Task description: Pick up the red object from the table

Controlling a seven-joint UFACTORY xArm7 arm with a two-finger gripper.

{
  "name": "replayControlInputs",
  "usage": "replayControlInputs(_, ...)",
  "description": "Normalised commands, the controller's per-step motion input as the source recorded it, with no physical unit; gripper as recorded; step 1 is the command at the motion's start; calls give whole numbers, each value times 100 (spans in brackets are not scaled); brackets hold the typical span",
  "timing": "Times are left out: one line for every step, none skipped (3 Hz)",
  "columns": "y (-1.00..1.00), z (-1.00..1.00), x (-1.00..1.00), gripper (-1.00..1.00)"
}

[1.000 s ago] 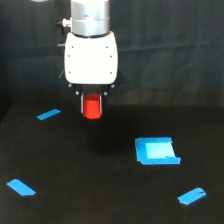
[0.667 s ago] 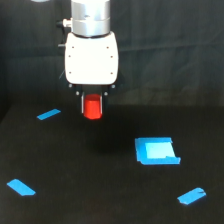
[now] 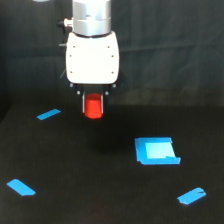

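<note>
While airborne, red object (image 3: 93, 108) in claw (image 3: 93, 106).

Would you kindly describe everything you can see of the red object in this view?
The red object is a small, matte, bright red-orange block with a short, roughly cylindrical shape; its facets are too blurred to make out. It stands upright between the fingers of the gripper, which is shut on it from both sides, beneath the white gripper body. It appears lifted off the black table, with a faint shadow below it. Its top is visible between the fingers.
</note>
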Motion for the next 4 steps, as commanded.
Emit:
replayControlInputs(-8,-2,8,-100)
replayControlInputs(-4,0,5,-94)
replayControlInputs(-2,14,-7,-90)
replayControlInputs(14,-4,14,-100)
